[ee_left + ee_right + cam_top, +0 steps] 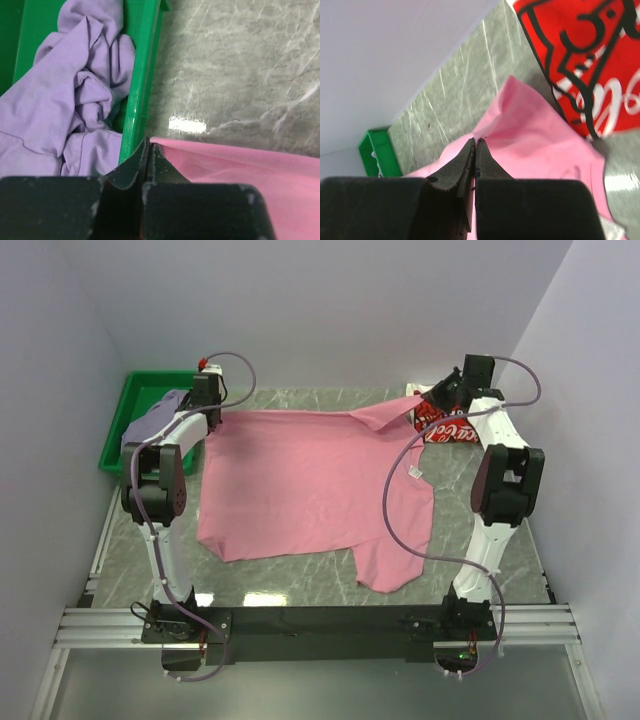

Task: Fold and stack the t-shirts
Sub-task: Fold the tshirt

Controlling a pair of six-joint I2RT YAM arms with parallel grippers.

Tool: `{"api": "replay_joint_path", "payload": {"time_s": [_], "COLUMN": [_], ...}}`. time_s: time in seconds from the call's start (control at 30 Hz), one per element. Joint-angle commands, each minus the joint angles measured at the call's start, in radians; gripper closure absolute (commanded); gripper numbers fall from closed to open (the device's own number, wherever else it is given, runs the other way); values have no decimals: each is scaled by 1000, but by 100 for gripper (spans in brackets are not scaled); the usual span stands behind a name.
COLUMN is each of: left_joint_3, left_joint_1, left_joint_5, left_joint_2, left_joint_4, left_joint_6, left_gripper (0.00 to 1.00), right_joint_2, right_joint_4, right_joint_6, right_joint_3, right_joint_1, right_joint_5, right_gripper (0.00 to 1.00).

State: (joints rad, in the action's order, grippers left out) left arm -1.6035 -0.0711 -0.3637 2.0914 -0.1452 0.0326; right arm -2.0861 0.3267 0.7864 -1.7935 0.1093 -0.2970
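The pink t-shirt lies spread across the table. My left gripper is shut on its far left corner; the left wrist view shows the closed tips pinching the pink edge. My right gripper is shut on the shirt's far right part, lifted a little; the right wrist view shows the tips closed on pink cloth. The white and red Coca-Cola t-shirt lies at the far right, partly under the right arm. The lavender-grey t-shirt is crumpled in the bin.
A green bin stands at the far left, its rim close beside my left gripper. Walls close the table in at the back and both sides. The grey marble table shows in front of the pink shirt.
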Motion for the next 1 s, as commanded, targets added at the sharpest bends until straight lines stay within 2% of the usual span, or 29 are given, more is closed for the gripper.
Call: {"api": "replay_joint_path", "payload": {"time_s": [0.0, 0.37, 0.77, 0.97], "left_joint_3": [17, 94, 204, 260], "left_joint_1": [13, 13, 10, 8], "left_joint_5": [-3, 34, 88, 52], "left_joint_2": [-91, -163, -217, -234], "left_joint_4": [6, -68, -139, -122], "left_joint_6": [3, -26, -175, -160], "left_gripper": [99, 99, 99, 99], "right_joint_2": [139, 322, 443, 442], "right_joint_4": [-17, -29, -60, -61], "right_joint_6": [-22, -18, 11, 11], "right_joint_3": [57, 348, 603, 626], "right_joint_1": [7, -6, -22, -20], "right_joint_5": [44, 62, 136, 114], "right_gripper": [100, 100, 100, 100]}}
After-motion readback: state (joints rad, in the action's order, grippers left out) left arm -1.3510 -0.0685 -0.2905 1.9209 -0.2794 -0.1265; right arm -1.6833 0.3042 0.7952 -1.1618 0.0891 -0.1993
